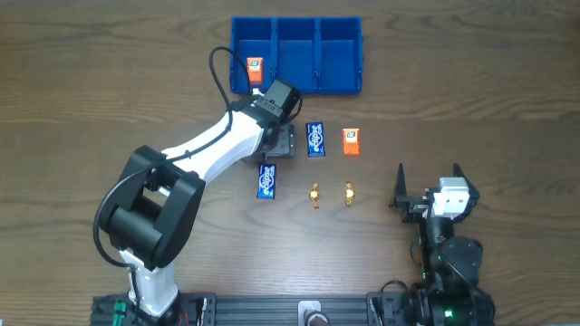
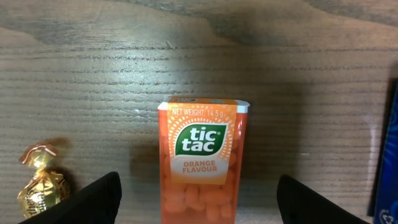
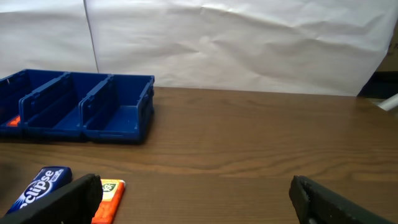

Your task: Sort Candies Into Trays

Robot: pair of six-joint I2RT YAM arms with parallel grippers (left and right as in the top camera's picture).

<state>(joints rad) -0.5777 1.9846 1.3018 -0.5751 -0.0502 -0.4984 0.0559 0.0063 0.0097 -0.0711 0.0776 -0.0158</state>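
An orange candy box [image 2: 200, 168] lies flat on the wooden table between the spread fingers of my left gripper [image 2: 198, 191], which is open and holds nothing. Seen from above, that gripper [image 1: 282, 145] hangs just below the blue three-compartment tray [image 1: 296, 86]. Another orange box [image 1: 255, 69] sits in the tray's left compartment. A third orange box [image 1: 351, 141], two blue gum packs [image 1: 315, 139] [image 1: 266, 180] and two gold-wrapped candies [image 1: 314, 195] [image 1: 349, 192] lie loose on the table. My right gripper [image 1: 428, 186] stands open at the right, apart from them all.
In the right wrist view the tray [image 3: 118, 118] stands far off, with a blue pack [image 3: 43, 185] and an orange box [image 3: 111, 191] nearer. A gold candy [image 2: 38, 180] lies beside the left gripper. Bare wood lies to the right.
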